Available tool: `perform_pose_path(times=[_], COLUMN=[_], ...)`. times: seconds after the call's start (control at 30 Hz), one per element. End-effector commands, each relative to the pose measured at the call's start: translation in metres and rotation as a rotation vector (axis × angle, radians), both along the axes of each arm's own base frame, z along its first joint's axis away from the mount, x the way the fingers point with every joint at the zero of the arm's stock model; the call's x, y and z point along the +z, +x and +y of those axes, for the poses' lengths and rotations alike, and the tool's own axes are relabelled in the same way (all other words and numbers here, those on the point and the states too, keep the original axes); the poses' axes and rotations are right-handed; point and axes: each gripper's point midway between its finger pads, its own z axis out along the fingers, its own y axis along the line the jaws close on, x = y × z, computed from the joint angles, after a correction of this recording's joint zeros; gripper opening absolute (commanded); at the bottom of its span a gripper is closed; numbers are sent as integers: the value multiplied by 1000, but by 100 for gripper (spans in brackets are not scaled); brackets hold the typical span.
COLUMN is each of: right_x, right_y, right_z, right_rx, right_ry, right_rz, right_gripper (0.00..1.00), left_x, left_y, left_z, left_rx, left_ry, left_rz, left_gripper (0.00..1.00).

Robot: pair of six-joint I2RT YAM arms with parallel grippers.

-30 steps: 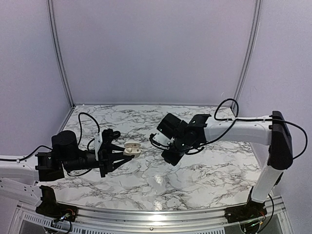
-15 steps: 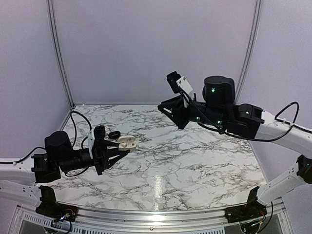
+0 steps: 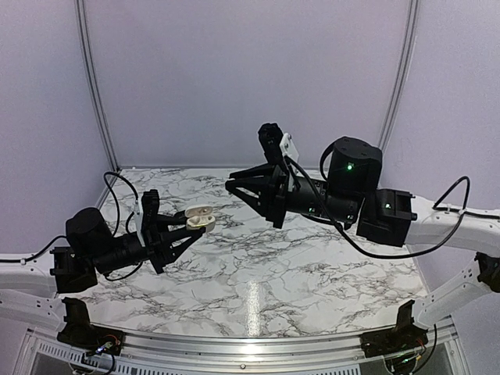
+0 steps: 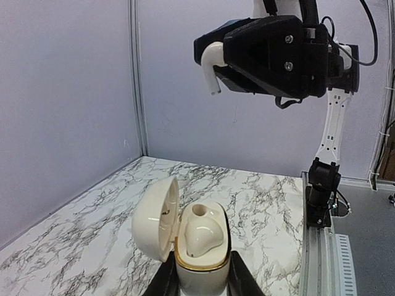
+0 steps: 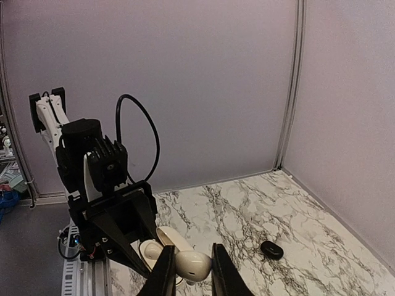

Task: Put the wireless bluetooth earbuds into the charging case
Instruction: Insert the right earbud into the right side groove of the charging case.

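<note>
Brought higher and nearer since the earlier frame, the right gripper (image 3: 234,187) is clamped on a white earbud (image 5: 192,265) facing the open charging case (image 4: 200,246), which is pinched aloft in the left gripper (image 3: 191,225) with one seated earbud (image 4: 199,237) inside, so one insertion is judged left.

The right gripper (image 5: 191,254) pinches a cream-white, rounded plastic earbud (image 5: 192,266) between its two black fingers. Just beyond it, the left gripper (image 5: 147,258) holds an open white glossy charging case (image 5: 162,239). Farther off to the right, a small black oval object (image 5: 271,250) lies on the marbled surface (image 5: 321,240).
</note>
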Motion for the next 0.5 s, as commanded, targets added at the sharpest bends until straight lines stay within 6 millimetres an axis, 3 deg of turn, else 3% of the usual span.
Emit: perform_pose_path(times=[0.0,0.47], right_x=[29,4], right_y=[-10,1], right_z=[3,27], right_rx=[31,-33], right_ry=[107,55], right_rz=[-36,2], right_gripper=[8,8], left_x=[31,41], left_y=[5,12], left_z=[4,4], left_rx=[29,65], left_ry=[-100,-138], left_rz=[-16,-21], left_gripper=[0,0])
